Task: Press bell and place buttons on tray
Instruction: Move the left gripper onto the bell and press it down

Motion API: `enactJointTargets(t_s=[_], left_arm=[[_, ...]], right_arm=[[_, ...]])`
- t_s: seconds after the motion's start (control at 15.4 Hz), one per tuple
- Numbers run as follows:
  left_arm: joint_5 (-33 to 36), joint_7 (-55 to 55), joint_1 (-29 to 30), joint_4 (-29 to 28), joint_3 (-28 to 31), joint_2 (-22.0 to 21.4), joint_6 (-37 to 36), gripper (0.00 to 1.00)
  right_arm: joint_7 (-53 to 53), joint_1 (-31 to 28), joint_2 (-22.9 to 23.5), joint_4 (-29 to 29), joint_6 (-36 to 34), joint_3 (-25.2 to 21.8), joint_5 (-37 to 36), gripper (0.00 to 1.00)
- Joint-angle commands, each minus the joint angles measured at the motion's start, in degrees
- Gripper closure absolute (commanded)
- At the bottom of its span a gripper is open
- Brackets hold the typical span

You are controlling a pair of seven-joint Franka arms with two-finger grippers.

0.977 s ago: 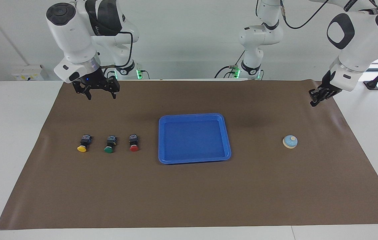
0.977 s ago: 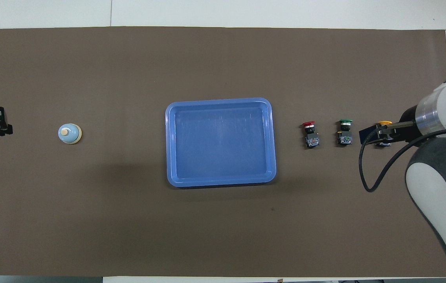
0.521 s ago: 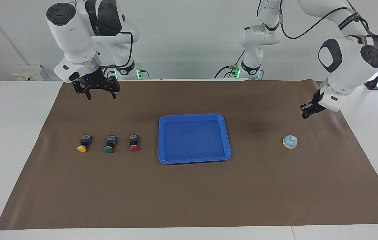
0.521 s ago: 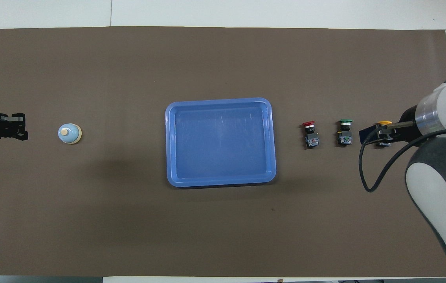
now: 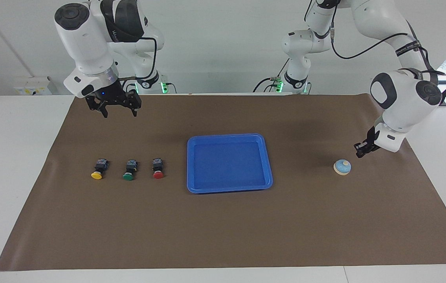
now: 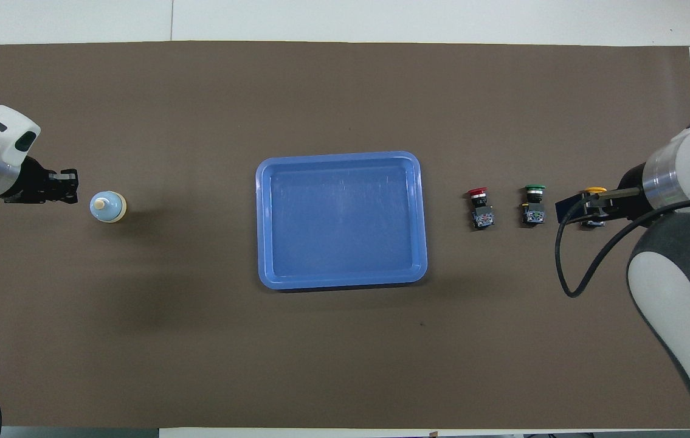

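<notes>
The light-blue bell (image 5: 342, 167) stands on the brown mat toward the left arm's end; it also shows in the overhead view (image 6: 107, 207). My left gripper (image 5: 360, 151) hangs low just beside the bell, apart from it, fingers together and empty. The bright-blue tray (image 5: 228, 163) lies empty mid-table. The yellow button (image 5: 96, 173), green button (image 5: 128, 175) and red button (image 5: 158, 172) lie in a row toward the right arm's end. My right gripper (image 5: 119, 112) is open and empty, raised high; in the overhead view it (image 6: 588, 210) covers part of the yellow button (image 6: 594, 190).
A brown mat (image 5: 223, 228) covers most of the white table. The right arm's black cable (image 6: 569, 267) hangs over the mat beside the buttons.
My left gripper has come down and moved in toward the bell, ending close beside it. The right arm, buttons, tray and bell have not moved.
</notes>
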Motion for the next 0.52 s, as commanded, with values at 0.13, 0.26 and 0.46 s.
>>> enactJointTargets(t_s=[0.13,0.26,0.46], left_arm=[[-0.7,-0.4,-0.95,-4.83,-0.08,0.13,5.86,1.0],[-0.61,-0.49,-2.18,-4.83,-0.08,1.62,6.31,1.0],[-0.61,-0.58,-2.79,-5.0,-0.08,3.04,7.45,1.0]], right_arm=[[-0.85,-0.72,-0.01,0.63,-1.05,0.56,-0.71,0.0],[-0.85,-0.72,-0.01,0.63,-1.05,0.56,-0.71,0.0],[-0.85,-0.72,-0.01,0.63,-1.05,0.56,-0.71,0.0]])
